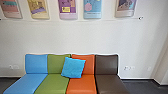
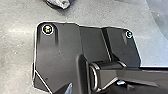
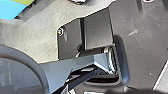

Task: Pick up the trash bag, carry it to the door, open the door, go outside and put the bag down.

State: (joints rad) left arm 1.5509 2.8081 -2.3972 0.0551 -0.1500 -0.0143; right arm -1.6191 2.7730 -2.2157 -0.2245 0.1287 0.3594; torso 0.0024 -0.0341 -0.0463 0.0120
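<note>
Trash bag: its place, and whether it is picked up, cannot be told.

Head view: indoors, a row of seats point(image 1: 81, 83) with a blue cushion point(image 1: 73, 67) at six o'clock; posters point(image 1: 67, 15) at twelve o'clock, tops cut off. Going out through the door and the putting down are judged left to do.

Left wrist view: a cut-off dark object point(image 2: 58, 3) over grey floor point(image 2: 15, 50), perhaps a gripper part; left gripper's opening and hold, cannot tell.

Right wrist view: a dark rounded shape point(image 3: 20, 75), unidentifiable; right gripper's opening and hold, likewise.
</note>
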